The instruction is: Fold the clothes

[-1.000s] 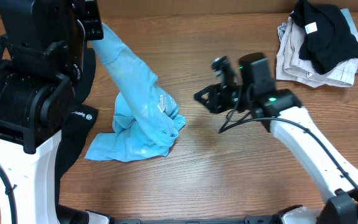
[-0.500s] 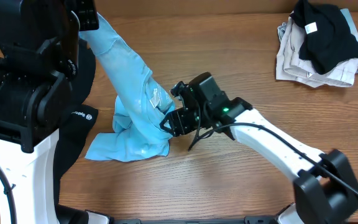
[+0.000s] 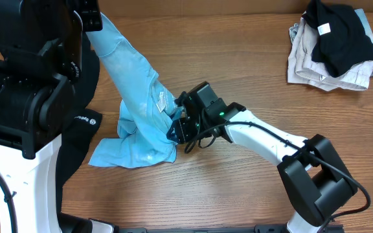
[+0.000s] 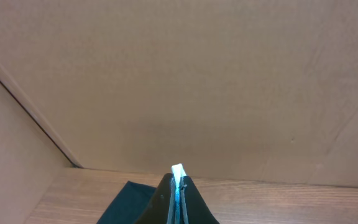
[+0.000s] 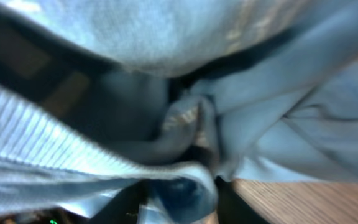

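Note:
The light blue T-shirt [image 3: 135, 84] hangs stretched from the top left down to a crumpled heap on the table. My left gripper [image 3: 94, 22] is raised and shut on its upper edge; in the left wrist view the fingers [image 4: 178, 179] pinch a thin strip of blue cloth [image 4: 178, 168]. My right gripper [image 3: 175, 128] is pressed into the shirt's right side low down. The right wrist view is filled with blue cloth [image 5: 166, 37], and a fold lies between the parted fingers [image 5: 182, 199]. A black garment with a white logo [image 3: 79, 126] lies under the left arm.
A pile at the back right holds a black garment with a white tag [image 3: 342, 39] on beige clothes [image 3: 303, 65]. The left arm's raised forearm looms at the left. Bare wooden tabletop [image 3: 238, 181] lies in front. Black cloth [image 4: 126, 199] shows below the left gripper.
My right arm has swung left from mid-table and pushed its gripper into the shirt's lower fold. The left gripper still holds the shirt raised, nearly unmoved.

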